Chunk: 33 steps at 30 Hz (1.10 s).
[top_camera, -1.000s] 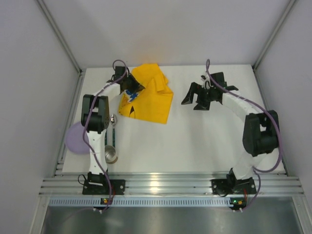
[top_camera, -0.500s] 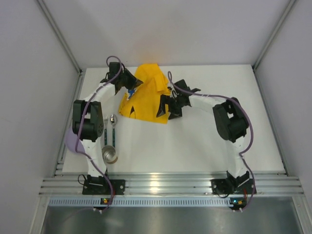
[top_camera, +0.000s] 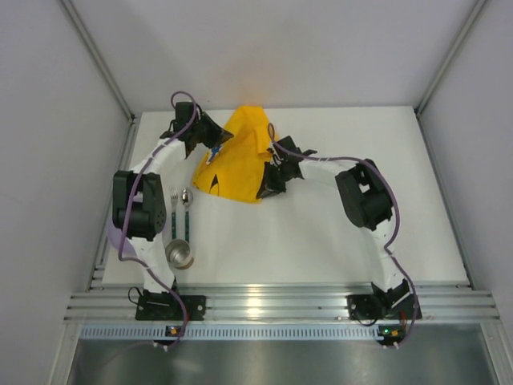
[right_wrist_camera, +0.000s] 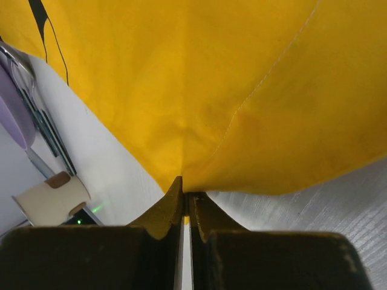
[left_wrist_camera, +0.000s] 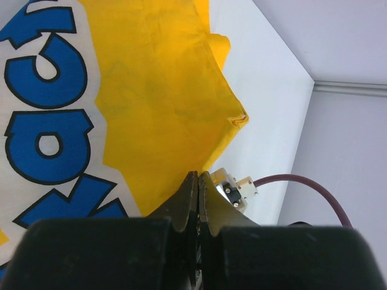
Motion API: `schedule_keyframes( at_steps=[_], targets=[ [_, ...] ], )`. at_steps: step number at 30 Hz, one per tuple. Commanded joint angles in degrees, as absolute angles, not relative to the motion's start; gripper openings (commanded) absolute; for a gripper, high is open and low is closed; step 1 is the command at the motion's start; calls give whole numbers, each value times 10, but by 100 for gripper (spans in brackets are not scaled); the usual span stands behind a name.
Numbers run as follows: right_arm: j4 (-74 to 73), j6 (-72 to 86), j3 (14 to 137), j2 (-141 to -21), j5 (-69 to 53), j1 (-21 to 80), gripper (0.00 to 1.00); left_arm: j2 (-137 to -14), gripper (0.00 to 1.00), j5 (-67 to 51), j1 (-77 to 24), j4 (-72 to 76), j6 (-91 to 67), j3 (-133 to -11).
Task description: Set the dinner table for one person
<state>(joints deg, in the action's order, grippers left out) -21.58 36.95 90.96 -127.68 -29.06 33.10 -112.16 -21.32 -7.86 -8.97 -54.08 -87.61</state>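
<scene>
Since the yellow mat (top_camera: 232,160) is limp, light cloth, I judge opposite edges the best hold: my left tool (left_wrist_camera: 196,181) pinches its 10 o'clock edge, my right tool (right_wrist_camera: 184,187) its 4 o'clock edge. The rigid white desk (top_camera: 321,233) lies flat beneath it, the mat toward 11 o'clock.

Two slim arms, left arm (top_camera: 156,156) and right arm (top_camera: 325,169), white shells between bulky black joint housings, purple cables (left_wrist_camera: 302,180) looping alongside, black base plates (top_camera: 168,307), tapered matte black jaws
</scene>
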Motion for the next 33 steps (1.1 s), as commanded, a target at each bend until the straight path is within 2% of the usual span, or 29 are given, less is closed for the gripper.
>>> schedule_keyframes(
  at_steps=[1, 4, 10, 12, 15, 16, 18, 20, 21, 22, 26, 30, 33],
  targets=[
    [-192, 390, 934, -1289, -272, 335, 0, -1078, 0, -212, -77, -85, -552, -867],
    [-193, 386, 936, -1278, -266, 327, 0, -1078, 0, -206, -77, -97, -548, -876],
    [-255, 373, 981, -1203, -240, 213, 0, -1111, 0, -199, -76, -122, -546, -975],
    [-328, 343, 1103, -1196, -228, 160, 0, -1134, 0, -202, -76, -130, -541, -1038],
    [-436, 288, 1212, -1193, -184, 114, 0, -1125, 0, -188, -76, -129, -522, -1089],
    [-459, 275, 1261, -1178, -170, 98, 0, -1110, 0, -177, -74, -123, -510, -1087],
    [-500, 251, 1263, -1145, -138, 83, 0, -1037, 0, -149, -72, -120, -496, -1031],
    [-504, 238, 1178, -1062, -85, 65, 0, -976, 0, -80, -71, -116, -485, -914],
    [-504, 238, 1136, -1032, -58, 61, 0, -906, 0, -60, -71, -113, -488, -866],
    [-501, 239, 1049, -978, -50, 55, 0, -877, 0, -46, -71, -106, -498, -817],
    [-469, 250, 825, -869, -33, 53, 0, -753, 0, -61, -72, -96, -543, -553],
    [-433, 252, 674, -841, -39, 53, 0, -680, 0, -95, -75, -85, -589, -414],
    [-421, 241, 659, -867, -41, 50, 0, -688, 0, -119, -76, -86, -596, -373]
  ],
)
